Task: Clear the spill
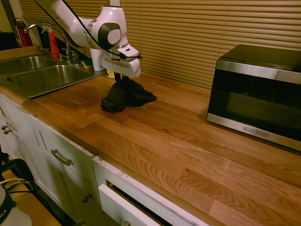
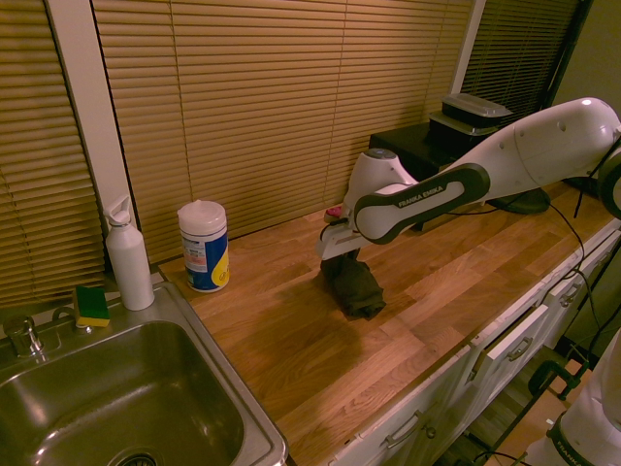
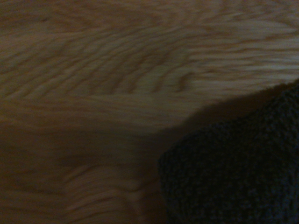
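Here the "FRANKA EMIKA" arm's gripper [image 1: 120, 81] pinches the dark rag [image 1: 126, 96] on the counter [image 1: 188, 155].

countertop [image 1: 188, 146]: oiled wood planks, visible grain, soft sheen | rag [image 1: 126, 95] under the gripper [image 1: 121, 79]: dark matt cloth, nubby weave close up | sink [image 2: 116, 408] behind the arm: brushed steel | microwave [image 1: 256, 94] ahead: glossy black door, brushed metal trim | arm shell: smooth glossy white plastic
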You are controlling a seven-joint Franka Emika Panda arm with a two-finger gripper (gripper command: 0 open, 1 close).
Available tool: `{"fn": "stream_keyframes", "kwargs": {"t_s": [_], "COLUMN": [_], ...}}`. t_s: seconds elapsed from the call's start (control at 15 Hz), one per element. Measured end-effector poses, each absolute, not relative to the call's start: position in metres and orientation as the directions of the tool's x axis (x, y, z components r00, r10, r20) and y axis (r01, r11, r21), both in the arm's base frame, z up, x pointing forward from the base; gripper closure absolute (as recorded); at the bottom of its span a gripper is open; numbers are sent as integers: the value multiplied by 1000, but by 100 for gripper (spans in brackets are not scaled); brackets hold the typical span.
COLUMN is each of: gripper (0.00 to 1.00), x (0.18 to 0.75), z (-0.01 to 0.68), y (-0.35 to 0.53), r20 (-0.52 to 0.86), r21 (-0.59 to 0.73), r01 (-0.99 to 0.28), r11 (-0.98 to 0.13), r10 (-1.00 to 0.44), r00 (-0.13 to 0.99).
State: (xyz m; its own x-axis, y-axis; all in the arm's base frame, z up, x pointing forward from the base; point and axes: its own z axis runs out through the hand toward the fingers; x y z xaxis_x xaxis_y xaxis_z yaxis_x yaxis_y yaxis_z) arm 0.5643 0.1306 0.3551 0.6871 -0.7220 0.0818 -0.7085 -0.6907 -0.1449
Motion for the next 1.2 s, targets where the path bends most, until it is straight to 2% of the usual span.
{"fn": "stream_keyframes", "kwargs": {"t_s": [0.47,0.87,0.93,1.2], "gripper": [100,100,0,0], "x": [526,530,530,532], "z": [345,340,339,338], "y": [271,327,335,346], "r20": [117,115,117,116], "r21": [-91,-88,-86,-72], "r01": [-623,-599,-597,-595], "r11": [-777,-796,-797,-800], "r10": [-629,-606,-604,-600], "r00": [768,787,789,792]}}
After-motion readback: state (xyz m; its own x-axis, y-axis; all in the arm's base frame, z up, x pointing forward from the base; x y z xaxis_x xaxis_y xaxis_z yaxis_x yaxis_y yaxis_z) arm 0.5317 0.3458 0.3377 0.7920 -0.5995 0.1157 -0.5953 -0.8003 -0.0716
